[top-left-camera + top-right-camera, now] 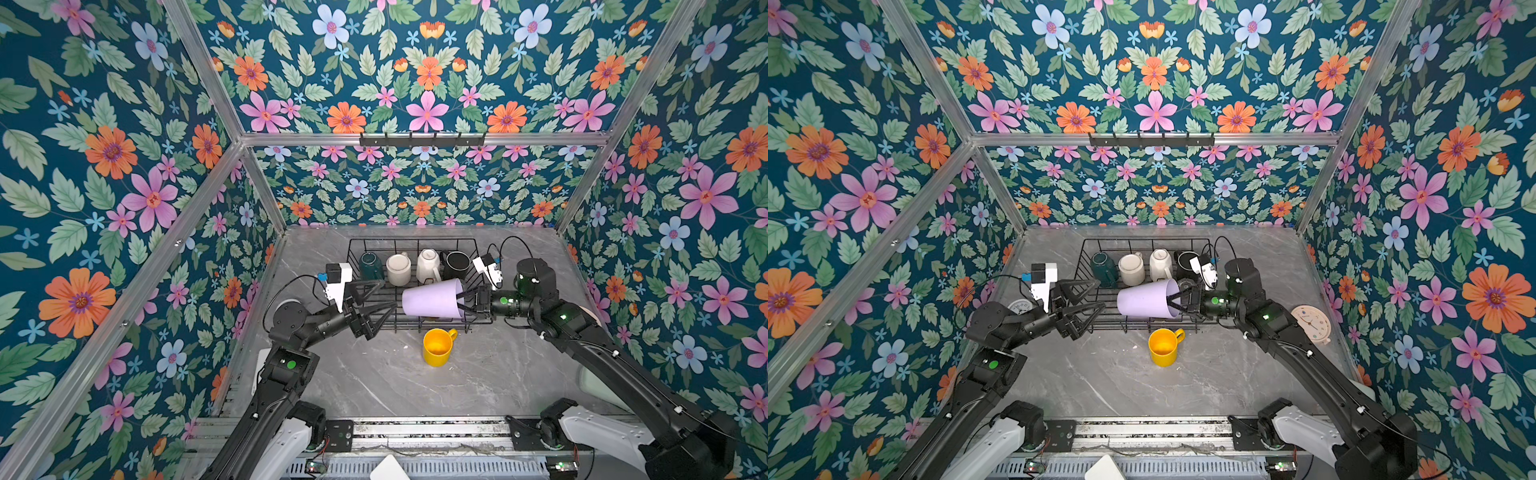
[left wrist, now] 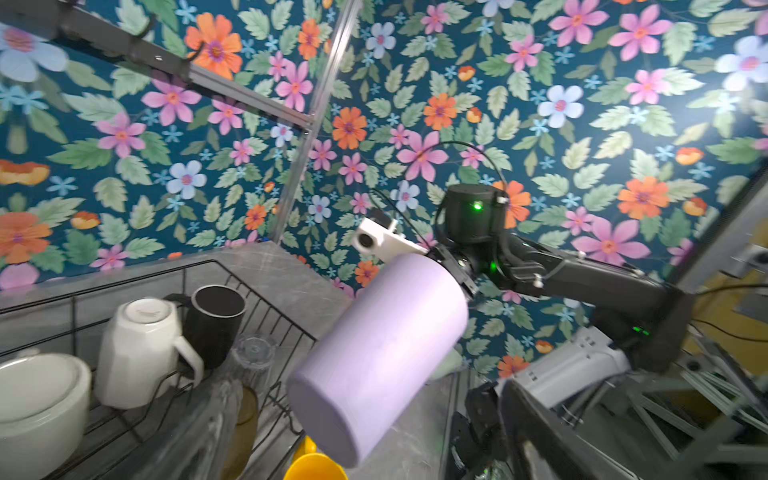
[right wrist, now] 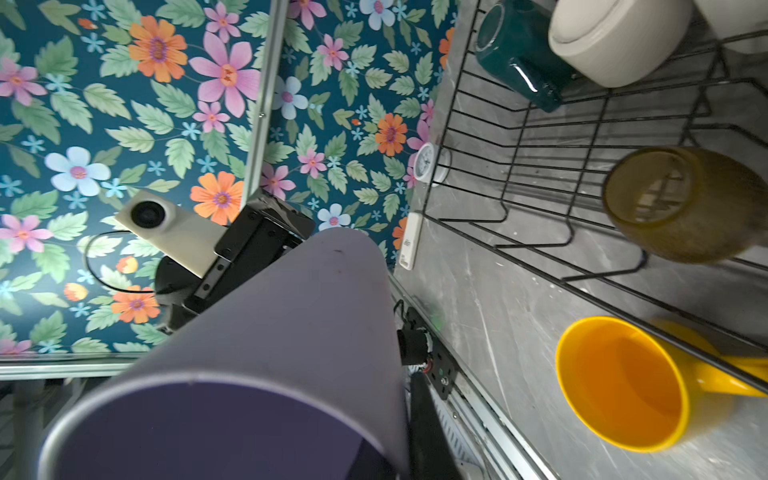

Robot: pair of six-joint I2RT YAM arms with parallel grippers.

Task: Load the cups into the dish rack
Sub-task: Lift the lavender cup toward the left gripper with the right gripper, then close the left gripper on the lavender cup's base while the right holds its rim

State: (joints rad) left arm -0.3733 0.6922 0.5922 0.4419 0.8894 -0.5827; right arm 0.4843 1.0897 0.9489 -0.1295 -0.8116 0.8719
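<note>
The grey marble desk is carrying the black wire dish rack. Over the rack's front half the lilac tumbler is hanging on its side, mouth towards the right pincer, which is clamping its rim, one finger inside and one outside. Teal, cream, white and black mugs are lining the rack's back. The yellow mug is standing just before the rack, and the left pincer is hovering at the rack's left side, spread wide, empty, apart from the tumbler's base.

Floral teal walls in an aluminium frame enclose a grey, seemingly marble tabletop.
</note>
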